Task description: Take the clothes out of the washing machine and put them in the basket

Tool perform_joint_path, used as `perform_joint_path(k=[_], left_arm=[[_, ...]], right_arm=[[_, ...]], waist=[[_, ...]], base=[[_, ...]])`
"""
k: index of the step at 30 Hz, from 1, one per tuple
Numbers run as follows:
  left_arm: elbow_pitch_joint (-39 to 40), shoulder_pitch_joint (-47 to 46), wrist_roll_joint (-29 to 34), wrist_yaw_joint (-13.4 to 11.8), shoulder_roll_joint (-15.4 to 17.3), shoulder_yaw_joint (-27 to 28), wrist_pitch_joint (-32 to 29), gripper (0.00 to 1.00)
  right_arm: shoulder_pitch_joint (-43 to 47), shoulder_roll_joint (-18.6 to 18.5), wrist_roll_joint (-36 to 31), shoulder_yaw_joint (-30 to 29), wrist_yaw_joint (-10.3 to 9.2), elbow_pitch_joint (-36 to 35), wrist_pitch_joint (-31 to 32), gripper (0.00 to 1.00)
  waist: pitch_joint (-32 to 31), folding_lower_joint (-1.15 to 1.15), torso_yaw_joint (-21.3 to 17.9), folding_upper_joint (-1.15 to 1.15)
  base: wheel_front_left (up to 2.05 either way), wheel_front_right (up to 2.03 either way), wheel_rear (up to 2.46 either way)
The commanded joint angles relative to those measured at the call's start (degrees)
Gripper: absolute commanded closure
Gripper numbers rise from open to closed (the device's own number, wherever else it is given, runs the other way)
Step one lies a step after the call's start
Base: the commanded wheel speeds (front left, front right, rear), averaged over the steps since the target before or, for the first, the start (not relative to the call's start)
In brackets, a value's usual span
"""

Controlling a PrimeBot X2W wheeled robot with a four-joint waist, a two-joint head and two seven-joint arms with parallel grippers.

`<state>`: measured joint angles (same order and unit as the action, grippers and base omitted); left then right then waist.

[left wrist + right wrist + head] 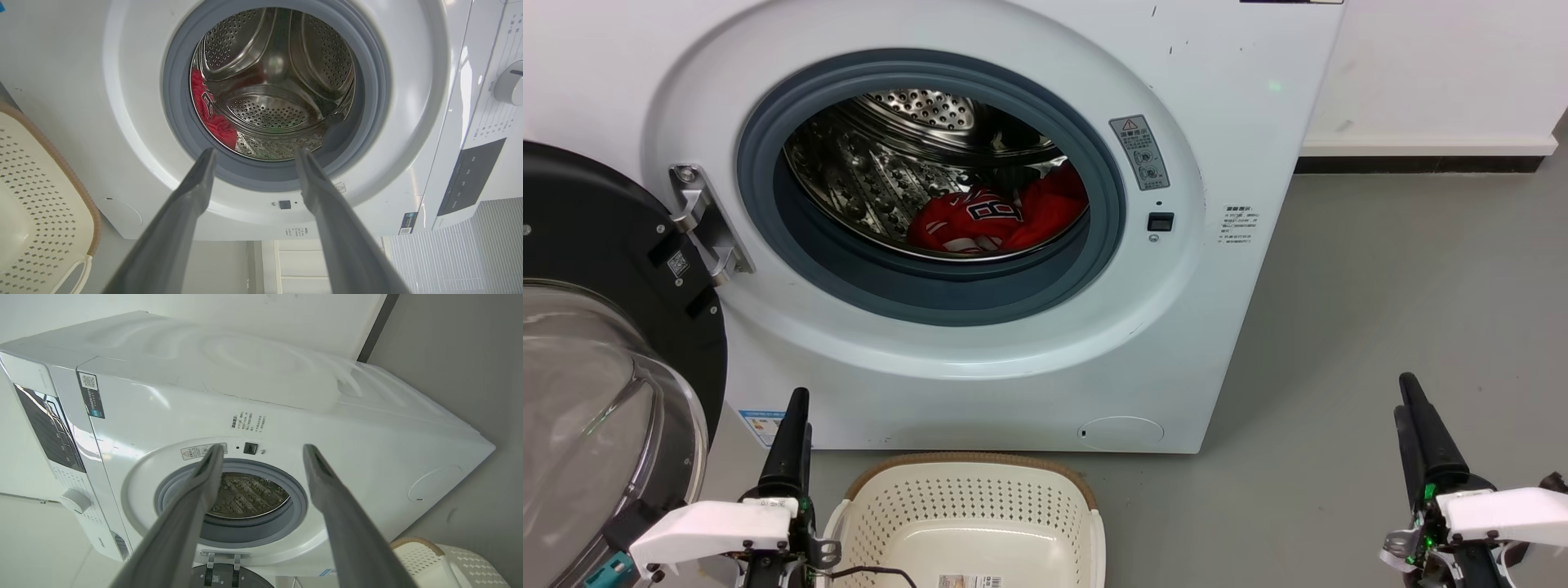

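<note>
1. A grey floor (1380, 327) runs to a white wall (1437, 65) with a dark skirting strip along its foot.
2. The washer (1241, 122) stands against that wall. Its door (596, 367) is swung fully open to the left on a metal hinge (707, 220).
3. The clothes (1001, 216) lie at the bottom of the steel drum (882, 163), toward its right side in the head view. They are a red heap, and the jersey's black, white-edged number faces up.
4. The basket (968, 506) sits on the floor just in front of the washer, below the porthole. A small label lies on its base.
5. The left gripper (254, 152) hangs low just left of the basket. Its fingers are spread wide, hold nothing, and point at the porthole in the left wrist view.
6. The right gripper (263, 447) is well to the right, over bare floor and apart from the washer. Its fingers are likewise parted wide and hold nothing, framing the porthole in the right wrist view.
</note>
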<state>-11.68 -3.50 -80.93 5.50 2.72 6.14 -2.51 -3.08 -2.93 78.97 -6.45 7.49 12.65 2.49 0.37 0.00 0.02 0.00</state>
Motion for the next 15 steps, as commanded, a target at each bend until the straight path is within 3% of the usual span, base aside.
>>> perform_joint_path(k=[1,15], left_arm=[[1.53,-0.36,1.48,-0.18,0.09,-0.03,0.47,0.00],[6.02,1.08,18.05,-4.36,0.12,-3.20,3.84,0.00]], right_arm=[[-0.16,-0.04,-1.79,0.09,0.00,-1.58,-0.42,0.00],[1.54,-0.02,-20.34,1.69,0.00,-7.04,-3.78,0.00]], waist=[[0.01,0.00,0.00,0.00],[0.18,0.00,0.04,0.00]], base=[[0.00,0.00,0.00],[0.00,0.00,0.00]])
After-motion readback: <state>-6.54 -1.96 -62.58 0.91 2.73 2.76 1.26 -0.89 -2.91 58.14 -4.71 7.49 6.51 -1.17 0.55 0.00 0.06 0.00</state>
